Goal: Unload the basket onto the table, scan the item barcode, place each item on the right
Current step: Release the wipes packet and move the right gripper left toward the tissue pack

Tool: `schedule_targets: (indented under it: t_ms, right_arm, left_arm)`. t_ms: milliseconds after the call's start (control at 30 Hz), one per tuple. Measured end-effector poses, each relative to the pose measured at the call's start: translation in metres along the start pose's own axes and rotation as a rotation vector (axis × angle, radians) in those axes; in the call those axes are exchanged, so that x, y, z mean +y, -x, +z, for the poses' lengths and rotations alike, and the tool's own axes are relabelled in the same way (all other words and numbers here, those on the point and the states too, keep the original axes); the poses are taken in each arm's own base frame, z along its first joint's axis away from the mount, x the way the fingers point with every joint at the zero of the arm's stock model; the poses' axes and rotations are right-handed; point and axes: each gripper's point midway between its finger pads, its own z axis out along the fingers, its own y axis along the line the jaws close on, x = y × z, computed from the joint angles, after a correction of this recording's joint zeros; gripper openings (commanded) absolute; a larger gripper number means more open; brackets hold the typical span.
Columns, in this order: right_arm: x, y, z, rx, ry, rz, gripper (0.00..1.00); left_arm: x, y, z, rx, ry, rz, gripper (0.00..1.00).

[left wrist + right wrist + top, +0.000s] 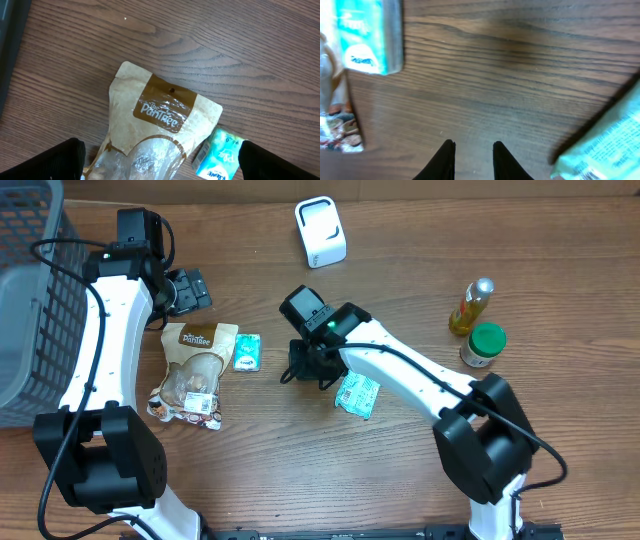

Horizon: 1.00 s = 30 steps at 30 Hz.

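Observation:
Three items lie on the wooden table: a brown Pantree pouch [195, 370] [160, 115], a small teal tissue pack [247, 352] [220, 157] [367, 35] and a green-white packet [357, 394] [605, 145]. The white barcode scanner [320, 232] stands at the back. My left gripper [188, 290] [160, 160] hovers wide open above the pouch's top, holding nothing. My right gripper [305, 365] [474, 147] is low over bare wood between the tissue pack and the packet. Its fingers stand a narrow gap apart with nothing between them.
A grey mesh basket [30, 330] fills the left edge. A yellow bottle [472, 306] and a green-lidded jar [484, 345] stand at the right. The packet lies just under my right arm's forearm.

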Motion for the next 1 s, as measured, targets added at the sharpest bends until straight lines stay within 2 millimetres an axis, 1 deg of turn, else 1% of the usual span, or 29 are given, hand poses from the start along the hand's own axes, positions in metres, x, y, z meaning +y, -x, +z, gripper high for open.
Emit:
schedule_targets:
  t_ms: [133, 233, 367, 567, 733, 1000]
  right_arm:
    - [-0.006, -0.003, 0.018, 0.029, -0.027, 0.024, 0.20]
    - [-0.014, -0.004, 0.031, 0.040, -0.068, 0.040, 0.20]
    - [-0.027, -0.005, 0.040, 0.038, -0.131, 0.072, 0.20]
    - [-0.037, -0.009, 0.046, 0.049, -0.179, 0.130, 0.21]
    - [-0.040, -0.010, 0.046, 0.048, -0.192, 0.155, 0.21]
    - [-0.053, -0.017, 0.043, 0.082, -0.236, 0.186, 0.22]
  left_arm:
    - [0.000, 0.000, 0.000, 0.000, 0.000, 0.000, 1.00]
    - [0.000, 0.000, 0.000, 0.000, 0.000, 0.000, 1.00]
    - [0.000, 0.000, 0.000, 0.000, 0.000, 0.000, 1.00]
    - [0.000, 0.000, 0.000, 0.000, 0.000, 0.000, 1.00]
    - [0.000, 0.000, 0.000, 0.000, 0.000, 0.000, 0.99]
    - [0.000, 0.000, 0.000, 0.000, 0.000, 0.000, 0.99]
